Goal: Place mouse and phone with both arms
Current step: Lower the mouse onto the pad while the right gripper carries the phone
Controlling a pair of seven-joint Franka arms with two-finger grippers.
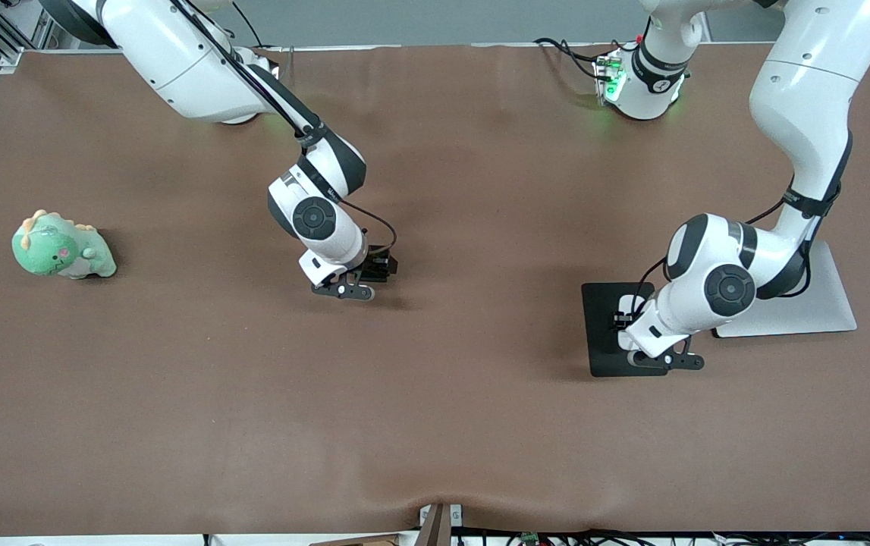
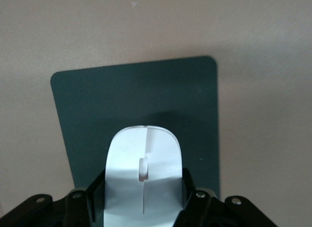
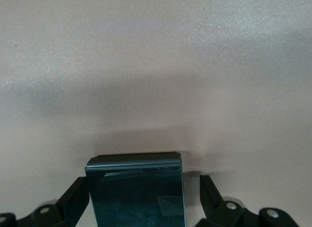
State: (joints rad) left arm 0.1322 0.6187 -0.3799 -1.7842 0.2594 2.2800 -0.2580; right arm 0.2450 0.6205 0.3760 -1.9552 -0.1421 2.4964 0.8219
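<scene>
The white mouse (image 2: 144,149) is clamped between the fingers of my left gripper (image 2: 145,188), which is shut on it. It hangs low over the black mouse pad (image 2: 136,90), its scroll end pointing away from the wrist; I cannot tell whether it touches the pad. In the front view the left gripper (image 1: 626,334) is over the pad's (image 1: 605,303) nearer part. The black phone (image 3: 136,188) lies on the brown table between the fingers of my right gripper (image 3: 144,188), which is open, with a gap at one finger. That gripper (image 1: 374,269) is low at the table's middle.
A green dinosaur plush (image 1: 61,246) lies toward the right arm's end of the table. A closed silver laptop (image 1: 821,303) sits beside the mouse pad, under the left arm's elbow. The brown table cover (image 1: 435,425) is bare nearer the front camera.
</scene>
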